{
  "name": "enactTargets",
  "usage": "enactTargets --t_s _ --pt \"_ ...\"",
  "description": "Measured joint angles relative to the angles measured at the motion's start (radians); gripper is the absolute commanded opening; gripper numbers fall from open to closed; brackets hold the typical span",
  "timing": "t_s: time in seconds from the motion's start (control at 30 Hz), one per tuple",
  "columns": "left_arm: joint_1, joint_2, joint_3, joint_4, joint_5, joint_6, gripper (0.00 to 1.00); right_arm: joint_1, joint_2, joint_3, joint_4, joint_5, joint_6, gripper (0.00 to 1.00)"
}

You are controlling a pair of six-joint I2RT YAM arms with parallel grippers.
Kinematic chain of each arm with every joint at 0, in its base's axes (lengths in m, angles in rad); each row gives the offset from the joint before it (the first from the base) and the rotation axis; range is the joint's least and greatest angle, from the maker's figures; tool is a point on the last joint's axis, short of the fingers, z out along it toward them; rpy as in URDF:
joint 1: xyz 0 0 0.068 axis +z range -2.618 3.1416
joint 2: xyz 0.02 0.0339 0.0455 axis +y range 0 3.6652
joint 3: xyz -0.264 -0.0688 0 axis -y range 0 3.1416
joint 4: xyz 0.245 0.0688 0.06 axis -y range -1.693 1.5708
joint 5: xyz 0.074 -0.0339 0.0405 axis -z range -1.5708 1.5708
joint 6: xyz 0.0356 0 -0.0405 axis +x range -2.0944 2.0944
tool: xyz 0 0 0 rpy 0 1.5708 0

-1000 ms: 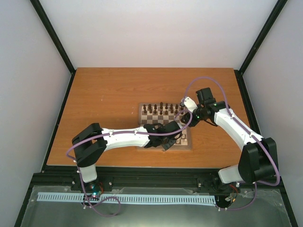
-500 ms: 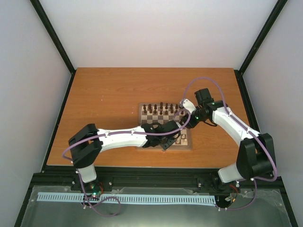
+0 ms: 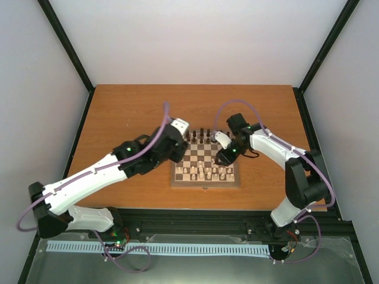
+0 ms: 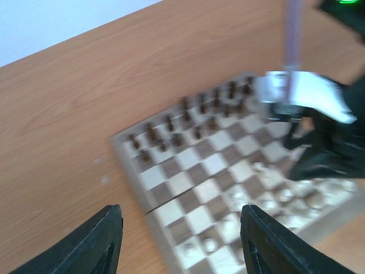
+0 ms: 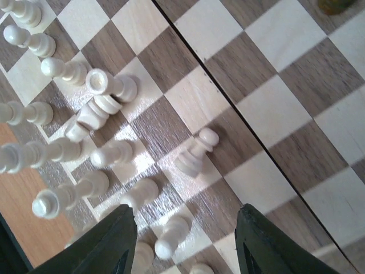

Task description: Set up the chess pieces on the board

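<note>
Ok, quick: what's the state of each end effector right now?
Left end effector: open, holding nothing.
Right end effector: open, empty, above the board.

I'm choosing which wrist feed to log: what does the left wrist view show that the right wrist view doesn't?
Only left wrist: the dark pieces in rows at the far side of the board, bare table, the right arm over it. Only right wrist: sharp detail of the cream pieces, one pawn standing apart. Both: board, cream pieces, and that arm's own pincer, open: left pincer, right pincer.

Board [image 5: 268, 97] glossy wood; cream pieces [image 5: 194, 154] smooth wood; table [image 3: 136, 112] woodgrain, satin.
</note>
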Motion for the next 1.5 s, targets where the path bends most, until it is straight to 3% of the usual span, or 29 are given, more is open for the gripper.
enactTargets --t_s 0.2,0.77,1.5 --pt "0.153 -0.100 -0.158 -0.026 -0.063 0.001 0.62 0.071 0.083 0.060 0.000 0.060 0.019 0.48" --pt "0.177 -0.090 -0.161 -0.037 -0.052 0.001 0.63 0.127 0.196 0.134 -0.012 0.172 0.042 0.45" --pt "0.180 -0.090 -0.161 -0.037 -0.027 0.001 0.63 0.132 0.190 0.109 0.006 0.232 0.037 0.14"
